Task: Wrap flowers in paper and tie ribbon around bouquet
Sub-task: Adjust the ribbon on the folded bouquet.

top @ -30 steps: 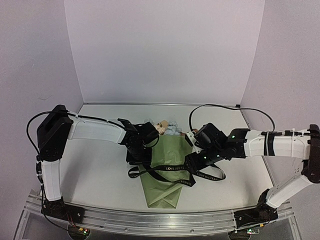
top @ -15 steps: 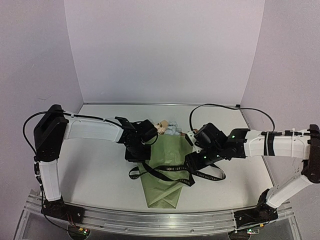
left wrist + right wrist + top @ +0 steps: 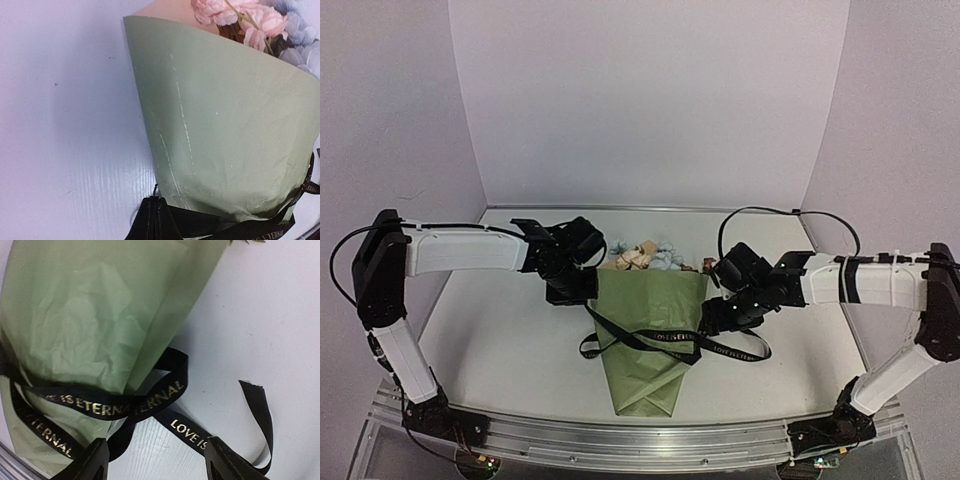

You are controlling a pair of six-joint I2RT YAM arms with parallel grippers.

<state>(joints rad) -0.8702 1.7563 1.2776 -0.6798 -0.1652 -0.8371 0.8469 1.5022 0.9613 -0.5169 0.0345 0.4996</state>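
While my left gripper (image 3: pixel 153 215) pinches: fingers pressed together on what I take to be a strand of the ribbon (image 3: pixel 100 407), at 10 o'clock of the paper (image 3: pixel 645 305). That strand runs straight from me down across the cone.
Paper tip: nearest my bases, at 6 o'clock, folded to a point and lying on the table (image 3: pixel 500 340).
Paper: closed into a cone, olive side out, with the wide mouth toward 12 o'clock.
Ribbon: goes round the narrow waist and crosses itself on top, lettering up. One free end lies curled on the table at 4 o'clock.
Right gripper (image 3: pixel 160 460): fingers spread, hovering over the ribbon at 3 o'clock of the waist, holding nothing.
Flowers (image 3: pixel 645 255): farthest out, at 12 o'clock, pale blue and cream heads poking from the mouth.
Done, as I judge: flowers wrapped, ribbon passed round.
Left, as I judge: draw the ribbon snug and finish a knot or bow.
Hidden: the stems inside the paper, and the ribbon's run beneath it.
Hard to tell: whether the crossing is a knot or a plain overlap. My left fingertips sit at the bottom edge of the left wrist view, black against black ribbon, so the grip itself is unclear.
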